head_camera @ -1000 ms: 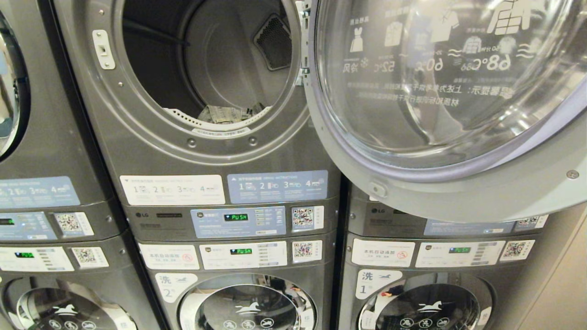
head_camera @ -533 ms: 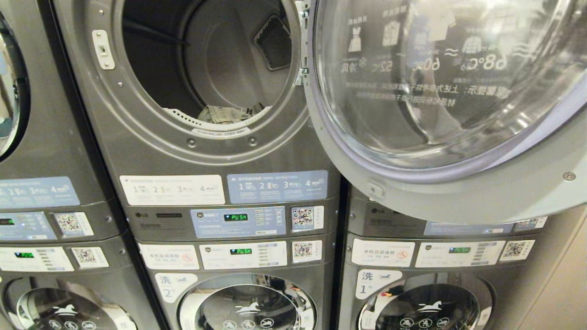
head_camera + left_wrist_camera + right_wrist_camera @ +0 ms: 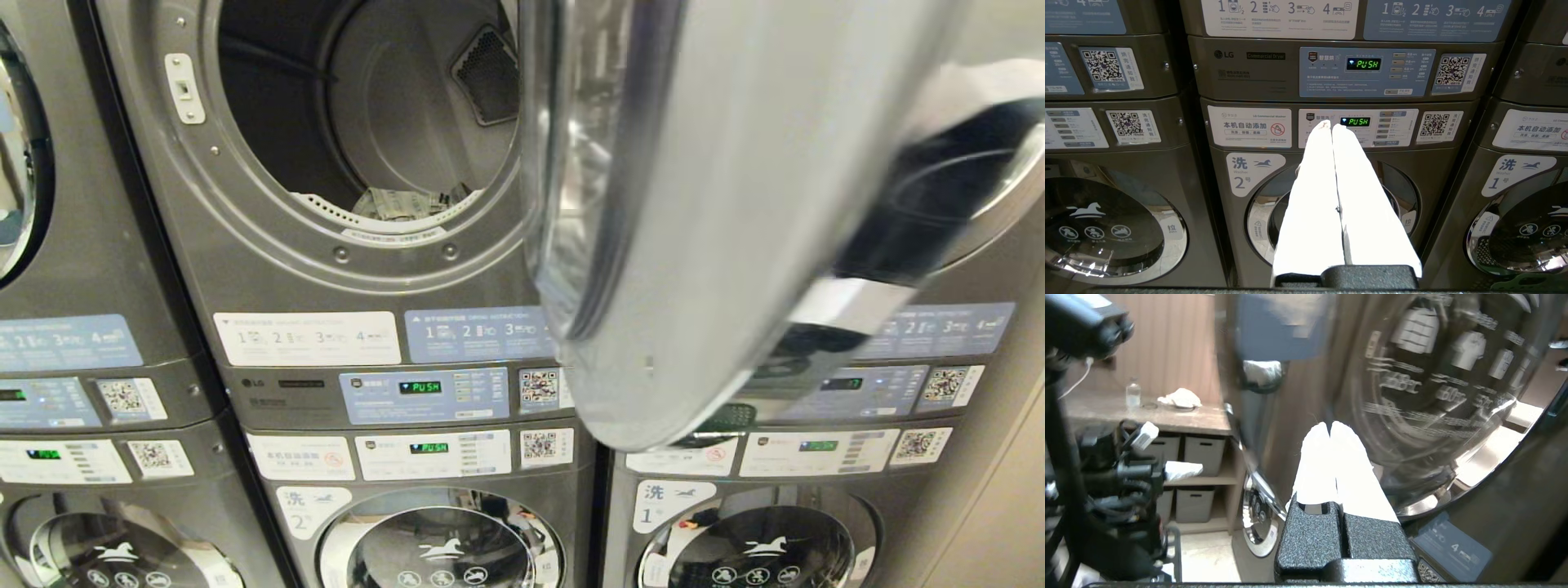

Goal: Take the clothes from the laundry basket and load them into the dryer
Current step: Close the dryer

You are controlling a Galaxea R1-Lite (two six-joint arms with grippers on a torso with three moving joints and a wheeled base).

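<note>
The dryer (image 3: 359,131) stands open in the head view, and some pale patterned clothes (image 3: 400,202) lie at the bottom of its drum. Its round glass door (image 3: 735,245) is blurred and nearly edge-on to the right of the opening. My right gripper (image 3: 1329,425) is shut and empty, with its white fingertips close to the door's glass (image 3: 1433,375). My left gripper (image 3: 1327,124) is shut and empty too, held low in front of washer number 2 (image 3: 1331,204). A strip of green mesh (image 3: 1531,281) shows low beside washer 1; I cannot tell whether it is the laundry basket.
Grey stacked machines fill the view, with a dryer (image 3: 16,147) on the left and one (image 3: 939,351) on the right. Control panels (image 3: 424,392) sit above washers (image 3: 759,547). Beside the machines, a wooden counter (image 3: 1151,412) carries a bottle (image 3: 1133,394) and a cloth, with bins below.
The dryer door has swung from facing me wide open to nearly edge-on, towards the opening. That uncovers the right-hand dryer's panel. The clothes in the drum have not moved.
</note>
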